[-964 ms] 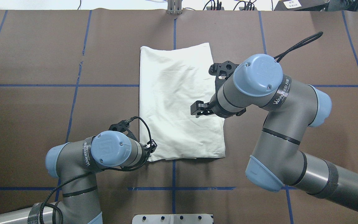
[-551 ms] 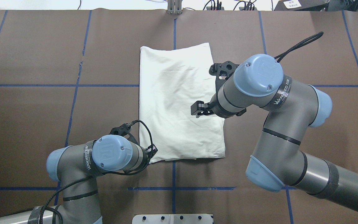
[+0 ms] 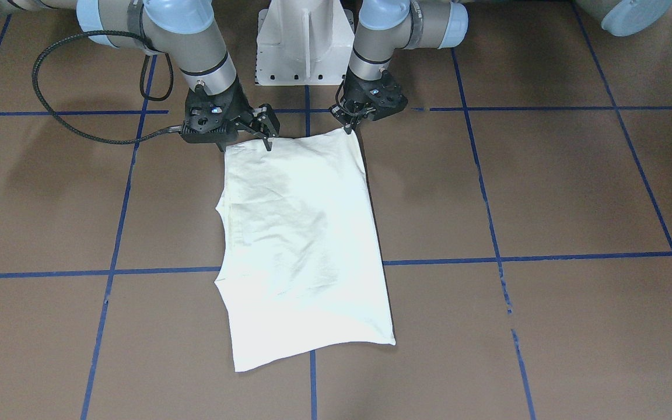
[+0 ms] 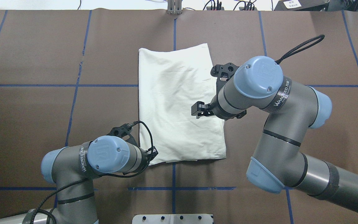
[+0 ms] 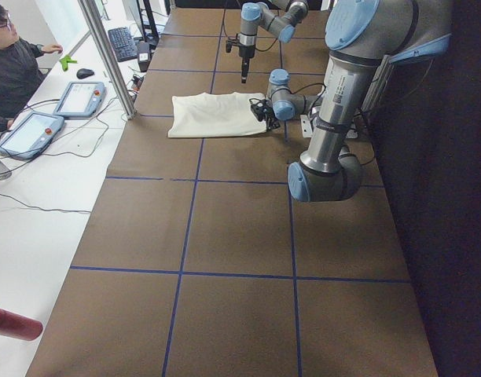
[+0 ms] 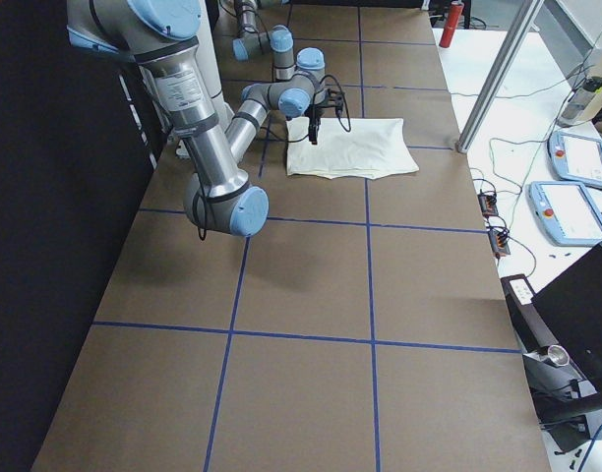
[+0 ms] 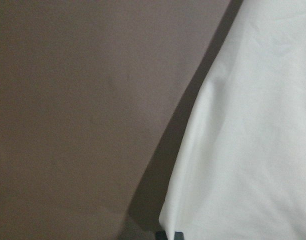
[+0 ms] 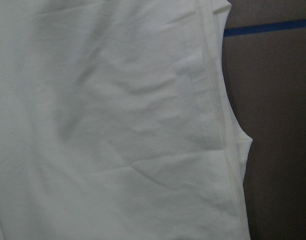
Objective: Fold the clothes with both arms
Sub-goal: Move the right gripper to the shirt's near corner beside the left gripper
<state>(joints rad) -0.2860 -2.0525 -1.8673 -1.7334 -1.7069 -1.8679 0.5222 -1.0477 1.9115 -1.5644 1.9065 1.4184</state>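
Observation:
The clothes (image 4: 179,102) lie flat on the brown table as a cream, plain-sided folded rectangle, also seen in the front view (image 3: 301,245). My left gripper (image 4: 154,152) sits low at the near-left corner of the cloth, and in the front view (image 3: 348,125) its fingers pinch that corner. The left wrist view shows the cloth's edge (image 7: 253,125) against the table. My right gripper (image 4: 196,111) hovers open above the cloth's right half, its fingers spread in the front view (image 3: 263,131). The right wrist view is filled by the cloth and a hem seam (image 8: 118,125).
Blue tape lines (image 4: 104,85) grid the brown table cover. The white pedestal base (image 3: 304,41) stands between the arms. A metal post (image 5: 107,55), tablets (image 5: 75,98) and a seated person (image 5: 12,63) are beyond the table's far edge.
The left arm has drawn back toward the robot and slightly left while staying at the cloth's near-left corner. The cloth shifted a little. The right arm barely moved.

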